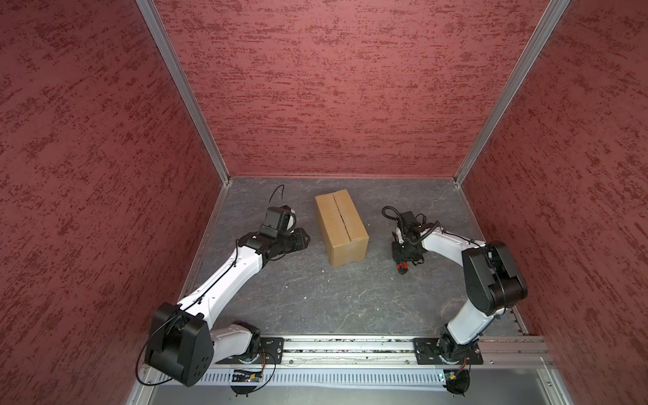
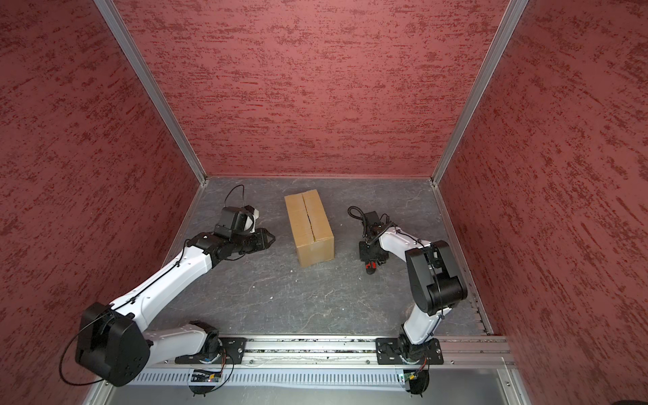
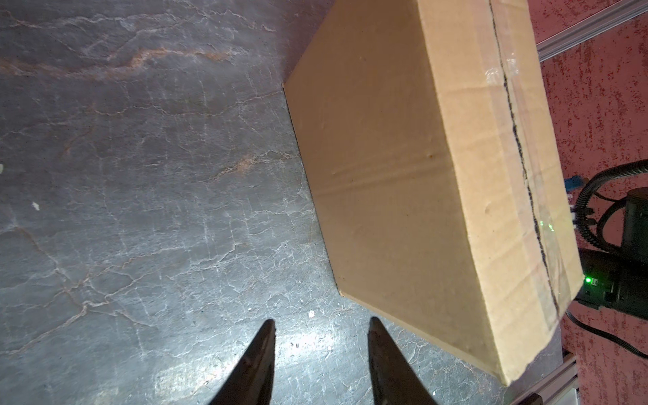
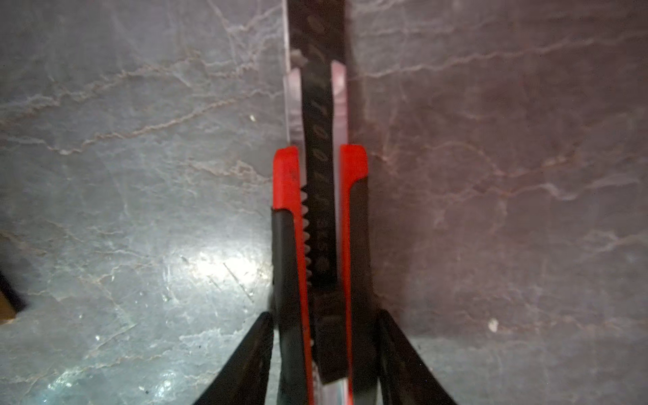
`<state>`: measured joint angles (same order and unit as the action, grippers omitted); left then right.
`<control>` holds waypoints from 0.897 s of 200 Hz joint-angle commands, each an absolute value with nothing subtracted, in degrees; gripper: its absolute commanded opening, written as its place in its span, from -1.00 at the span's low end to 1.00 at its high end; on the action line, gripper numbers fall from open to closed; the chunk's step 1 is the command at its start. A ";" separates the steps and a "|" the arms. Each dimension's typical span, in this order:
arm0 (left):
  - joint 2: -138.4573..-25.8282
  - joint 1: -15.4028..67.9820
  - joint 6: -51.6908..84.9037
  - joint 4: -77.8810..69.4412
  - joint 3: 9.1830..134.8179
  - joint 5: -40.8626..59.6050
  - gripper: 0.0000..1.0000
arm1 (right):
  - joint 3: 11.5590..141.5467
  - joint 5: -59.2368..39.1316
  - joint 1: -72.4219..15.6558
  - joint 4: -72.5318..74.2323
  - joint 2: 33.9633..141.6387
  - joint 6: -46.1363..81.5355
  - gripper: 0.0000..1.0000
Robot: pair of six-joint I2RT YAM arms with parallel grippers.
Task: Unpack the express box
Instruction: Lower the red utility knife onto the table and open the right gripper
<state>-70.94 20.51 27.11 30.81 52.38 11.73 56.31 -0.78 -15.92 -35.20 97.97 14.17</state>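
Grey slate table point(image 1: 315, 298): express box point(image 1: 342, 224) central, seam lengthwise front-to-back; utility knife point(image 4: 350, 164) well right of it, right gripper point(image 4: 325, 315) astride, clamp unclear; left gripper point(image 3: 321, 329) parted, empty

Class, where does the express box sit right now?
In a top view the express box stands centrally, nearer the back wall, between the left gripper and the right gripper, touching neither.

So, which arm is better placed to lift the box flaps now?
Left, probably: the left tool is open and empty beside the express box, while the right tool straddles a utility knife.
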 commanded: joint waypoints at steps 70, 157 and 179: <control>-73.68 17.30 23.90 26.86 53.79 13.20 -0.13 | 58.07 -0.19 -15.47 -37.94 90.69 15.27 0.16; -90.43 14.15 23.76 14.84 62.84 14.01 -0.17 | 60.18 -2.01 -22.70 -33.27 83.69 19.56 -0.37; -94.74 14.15 25.00 12.29 65.13 14.59 -0.17 | 60.31 -2.52 -26.12 -29.88 84.07 21.61 -0.38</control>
<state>-91.31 14.41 24.03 17.65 62.59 13.56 58.46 -1.43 -22.94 -34.63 83.64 18.68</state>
